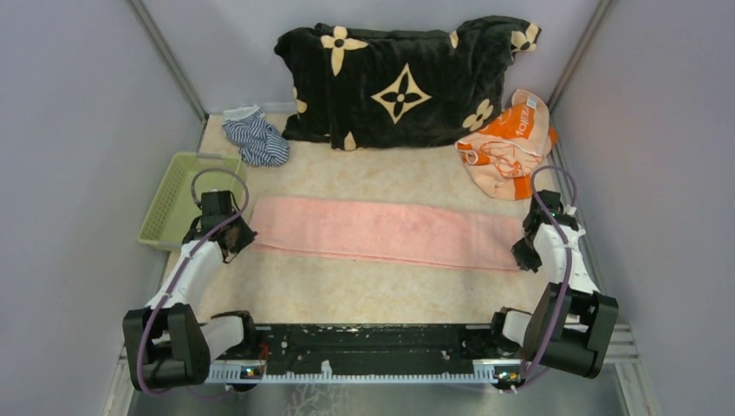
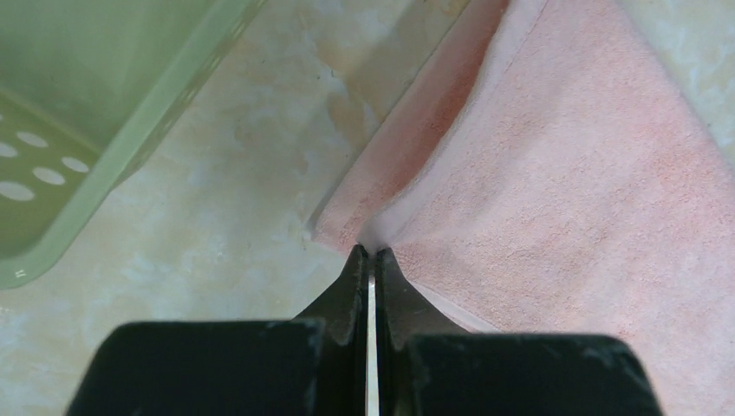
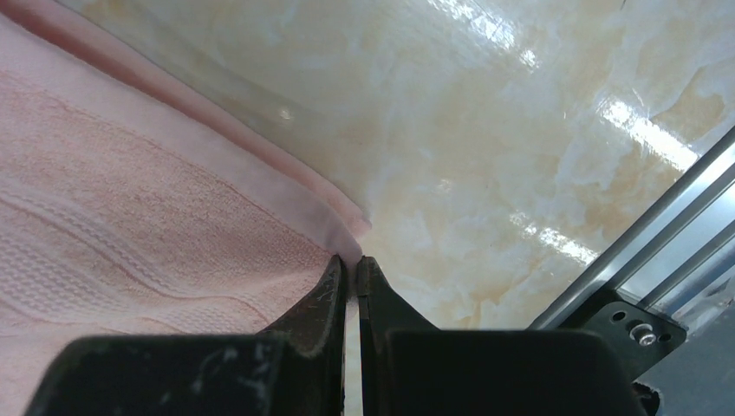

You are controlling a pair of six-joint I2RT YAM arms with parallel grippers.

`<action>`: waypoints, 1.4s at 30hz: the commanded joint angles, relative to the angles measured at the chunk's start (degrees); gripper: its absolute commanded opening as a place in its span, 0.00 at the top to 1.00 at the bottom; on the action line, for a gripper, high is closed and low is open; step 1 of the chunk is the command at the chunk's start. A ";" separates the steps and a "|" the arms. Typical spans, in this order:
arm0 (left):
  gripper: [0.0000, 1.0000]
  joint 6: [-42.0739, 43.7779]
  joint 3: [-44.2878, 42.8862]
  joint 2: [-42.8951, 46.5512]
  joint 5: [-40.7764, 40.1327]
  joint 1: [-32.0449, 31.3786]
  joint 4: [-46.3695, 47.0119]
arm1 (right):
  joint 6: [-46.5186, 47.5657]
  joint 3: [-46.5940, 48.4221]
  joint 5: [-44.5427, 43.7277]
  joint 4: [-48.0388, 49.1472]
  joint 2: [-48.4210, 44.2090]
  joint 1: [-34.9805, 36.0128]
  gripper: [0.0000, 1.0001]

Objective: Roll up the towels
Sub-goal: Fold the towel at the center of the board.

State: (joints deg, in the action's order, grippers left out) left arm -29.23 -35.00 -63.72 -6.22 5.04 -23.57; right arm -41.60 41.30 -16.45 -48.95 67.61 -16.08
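The pink towel (image 1: 381,230) lies folded into a long strip across the middle of the table. My left gripper (image 1: 236,241) is shut on its near left corner (image 2: 368,238), which is pinched between the black fingers. My right gripper (image 1: 523,253) is shut on the near right corner (image 3: 347,247) in the same way. The orange towel (image 1: 510,146) with white print lies crumpled at the back right, away from both grippers.
A green perforated basket (image 1: 173,204) stands at the left edge, close to my left gripper. A blue-and-white striped cloth (image 1: 255,137) and a big black blanket with cream flowers (image 1: 403,82) lie at the back. A metal rail (image 3: 641,234) runs along the right side.
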 commanded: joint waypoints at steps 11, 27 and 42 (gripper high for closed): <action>1.00 -0.86 0.08 -0.84 -4.06 0.80 -0.08 | -1.59 -0.54 -4.15 3.31 2.48 -2.08 0.98; 1.00 -3.34 3.50 -2.03 -1.63 1.02 -0.64 | -2.21 -1.52 -2.61 1.71 2.81 -2.66 0.94; 0.42 4.31 -9.90 4.22 3.86 0.81 -7.40 | 10.88 9.69 6.04 2.93 -5.18 -2.53 0.38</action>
State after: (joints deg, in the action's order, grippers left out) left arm -29.36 -38.79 -60.60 -7.29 5.65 -30.63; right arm -38.15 45.63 -14.85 -50.48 65.60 -18.20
